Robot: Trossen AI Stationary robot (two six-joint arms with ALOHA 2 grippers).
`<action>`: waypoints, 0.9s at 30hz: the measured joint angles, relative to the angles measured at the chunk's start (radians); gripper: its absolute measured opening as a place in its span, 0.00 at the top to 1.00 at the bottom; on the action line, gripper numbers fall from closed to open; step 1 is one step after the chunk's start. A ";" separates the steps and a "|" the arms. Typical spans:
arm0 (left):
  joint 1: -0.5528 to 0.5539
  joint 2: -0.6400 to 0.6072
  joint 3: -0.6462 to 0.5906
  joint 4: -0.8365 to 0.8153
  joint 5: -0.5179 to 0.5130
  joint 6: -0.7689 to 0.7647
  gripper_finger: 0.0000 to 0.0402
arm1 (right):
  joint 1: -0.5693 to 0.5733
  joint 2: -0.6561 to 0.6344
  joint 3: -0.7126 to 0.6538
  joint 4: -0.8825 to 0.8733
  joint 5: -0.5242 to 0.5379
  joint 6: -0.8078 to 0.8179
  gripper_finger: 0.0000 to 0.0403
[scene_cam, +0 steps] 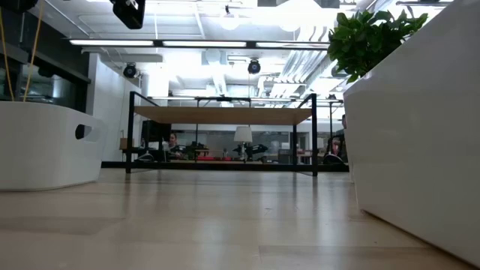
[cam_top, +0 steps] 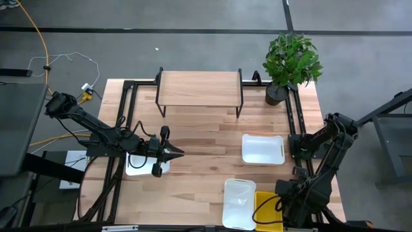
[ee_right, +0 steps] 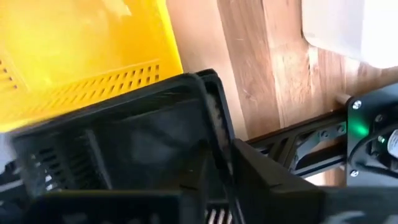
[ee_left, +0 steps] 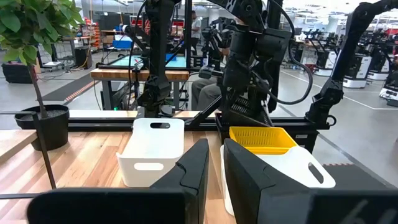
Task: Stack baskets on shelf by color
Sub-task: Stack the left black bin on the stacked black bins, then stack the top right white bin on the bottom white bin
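Note:
The shelf [cam_top: 199, 88] stands at the table's far middle, its wooden top bare. Three white baskets rest flat on the table: one [cam_top: 138, 169] under my left gripper [cam_top: 180, 153], one [cam_top: 262, 148] at the right, one [cam_top: 238, 203] at the near edge. A yellow mesh basket [cam_top: 267, 209] sits right beside that last one. My left gripper [ee_left: 214, 177] hovers shut and holds nothing, pointing toward the table's right. My right gripper [ee_right: 221, 155] is slightly open, tucked low over the yellow basket [ee_right: 87, 56] at the near right corner; whether it touches it is hidden.
A potted plant [cam_top: 291, 61] stands at the far right corner, beside the shelf. Black frame rails [cam_top: 293, 122] run along the table's left and right sides. Bare wood lies between the shelf and the baskets. People sit in the room beyond the table in the low view.

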 joint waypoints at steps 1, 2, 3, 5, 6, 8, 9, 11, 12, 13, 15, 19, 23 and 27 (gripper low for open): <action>0.000 0.000 0.000 0.000 0.000 0.000 0.90 | 0.000 0.000 0.000 -0.001 0.001 0.012 0.83; 0.000 0.000 0.000 0.000 0.000 0.000 0.90 | 0.000 0.000 0.000 -0.002 0.001 0.022 0.80; 0.000 0.000 0.000 0.000 0.000 0.000 0.90 | 0.000 0.000 0.000 -0.002 0.000 0.027 0.77; 0.000 0.000 0.000 0.000 0.000 0.000 0.90 | 0.000 0.000 0.000 -0.003 -0.010 0.027 0.71; 0.000 0.000 0.000 0.000 0.000 0.000 0.90 | 0.000 0.000 0.000 -0.006 -0.017 0.027 0.68; 0.000 0.000 0.000 0.000 0.000 0.000 0.90 | 0.000 -0.001 0.000 -0.016 -0.027 0.033 0.63; 0.000 0.000 0.000 0.000 0.000 0.000 0.90 | 0.000 -0.004 0.000 -0.022 -0.029 0.040 0.61; 0.000 0.000 0.000 0.000 0.000 0.000 0.90 | 0.002 -0.013 0.000 -0.031 -0.033 0.060 0.59; 0.000 0.000 0.000 0.000 0.000 0.000 0.90 | 0.006 -0.018 0.000 -0.034 -0.027 0.073 0.58; 0.000 0.000 0.000 0.000 0.000 0.000 0.90 | 0.011 -0.022 0.000 -0.034 -0.013 0.089 0.58; 0.000 0.000 0.000 0.000 0.000 0.000 0.90 | 0.021 -0.026 0.001 -0.033 0.028 0.112 0.58; 0.000 0.000 0.000 0.000 0.000 0.000 0.90 | 0.032 -0.026 0.001 -0.008 0.202 0.148 0.61; 0.000 0.000 0.000 0.000 0.000 -0.002 0.90 | 0.003 -0.026 0.001 0.029 0.459 0.148 0.65; 0.000 0.000 0.000 0.000 0.000 -0.014 0.90 | -0.050 -0.026 0.001 0.041 0.628 0.069 0.68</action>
